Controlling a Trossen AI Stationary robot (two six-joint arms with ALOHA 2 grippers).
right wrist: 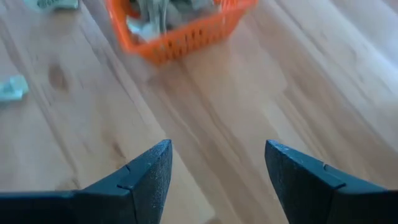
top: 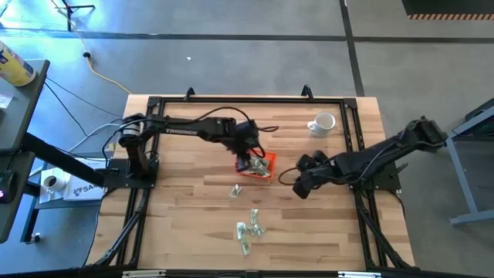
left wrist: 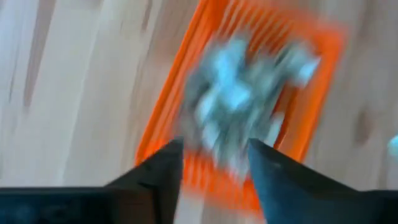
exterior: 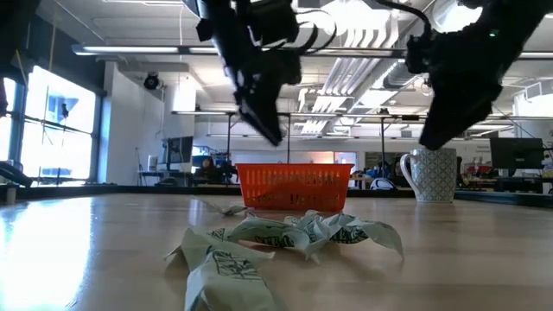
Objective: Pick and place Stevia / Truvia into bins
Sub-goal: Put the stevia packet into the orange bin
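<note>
The left wrist view is smeared: the sachets (left wrist: 239, 102) in the orange tray (left wrist: 158, 121) read only as a pale blur, uncountable, and the tray's near wall is partly hidden behind the left fingers (left wrist: 163, 180). In the right wrist view the tray (right wrist: 186, 34) is cut off by the edge, so only its near wall and a few sachets show. From above, the left gripper (top: 248, 164) covers part of the tray (top: 266, 174), and the print on the loose sachets (top: 251, 229) on the surface is too small to read. In the low view both arms are cropped by the upper edge, and the right gripper's (exterior: 441, 134) fingers cannot be made out.
</note>
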